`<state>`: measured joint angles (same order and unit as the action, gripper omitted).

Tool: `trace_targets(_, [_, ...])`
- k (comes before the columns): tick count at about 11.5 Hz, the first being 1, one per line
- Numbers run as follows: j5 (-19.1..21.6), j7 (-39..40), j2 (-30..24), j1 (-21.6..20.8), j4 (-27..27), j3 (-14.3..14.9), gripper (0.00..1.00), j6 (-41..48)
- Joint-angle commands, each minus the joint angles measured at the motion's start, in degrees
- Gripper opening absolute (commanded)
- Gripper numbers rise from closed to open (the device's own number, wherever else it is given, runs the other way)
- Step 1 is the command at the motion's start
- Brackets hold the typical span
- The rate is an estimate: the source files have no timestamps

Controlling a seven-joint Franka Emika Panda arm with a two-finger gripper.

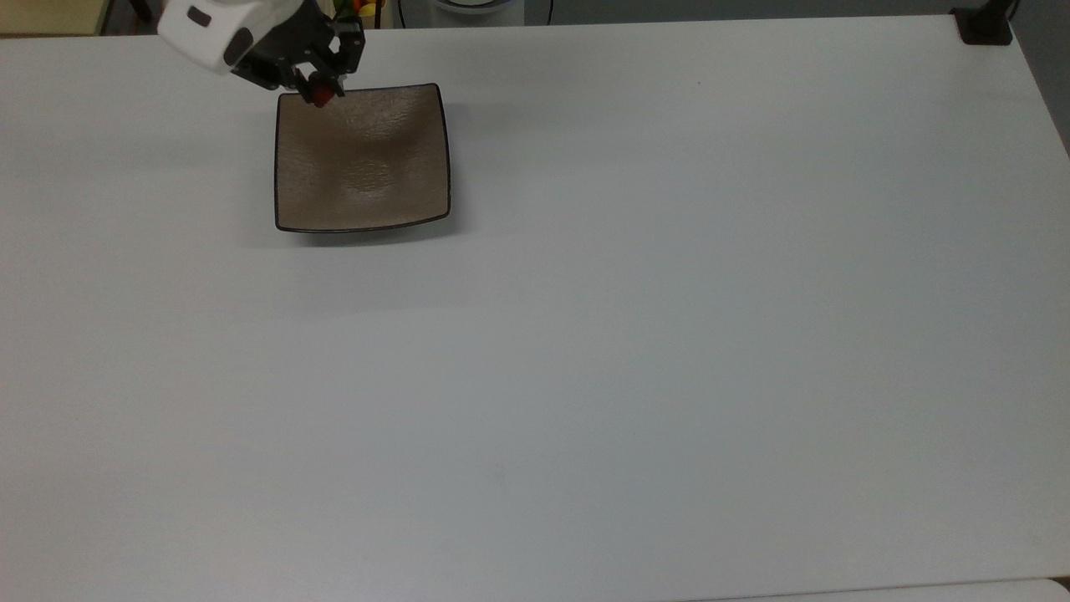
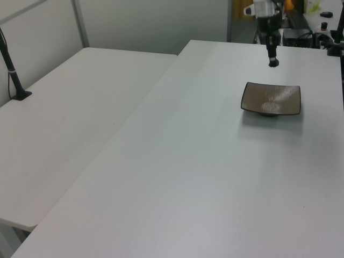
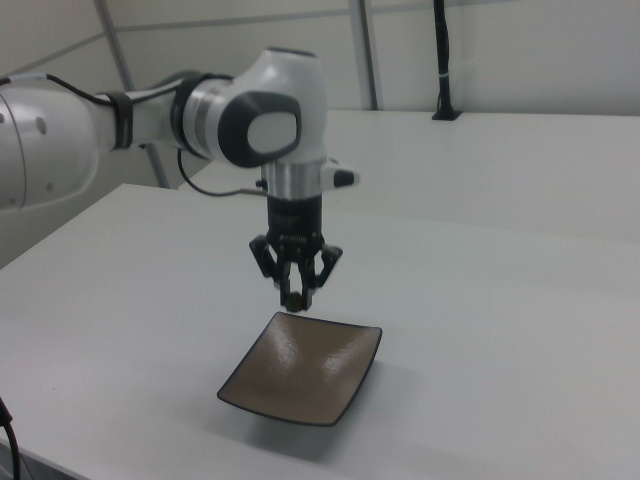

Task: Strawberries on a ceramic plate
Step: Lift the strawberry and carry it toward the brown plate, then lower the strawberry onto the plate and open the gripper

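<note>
Plate: glossy, textured ceramic-like glaze. Table: smooth, matt white. Arm: glossy white plastic shell.

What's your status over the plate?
Claw shut on strawberry, held in the air. Hanging above ceramic plate, at its corner in the top view's upper left. Plate bare, nothing in the way.
</note>
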<state>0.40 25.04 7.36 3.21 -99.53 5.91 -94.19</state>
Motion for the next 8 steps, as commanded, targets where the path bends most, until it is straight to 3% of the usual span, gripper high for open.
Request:
trace_targets(1, [0.3, -2.6, -2.3, -0.8, -9.7, 0.2, 0.09, -6.9])
trace_targets(5, [-0.3, -4.5, -1.8, -0.8, -21.0, 0.2, 0.09, -23.3])
trace_targets(8, [-0.3, -4.5, -1.6, -0.8, -24.3, 0.2, 0.09, -30.2])
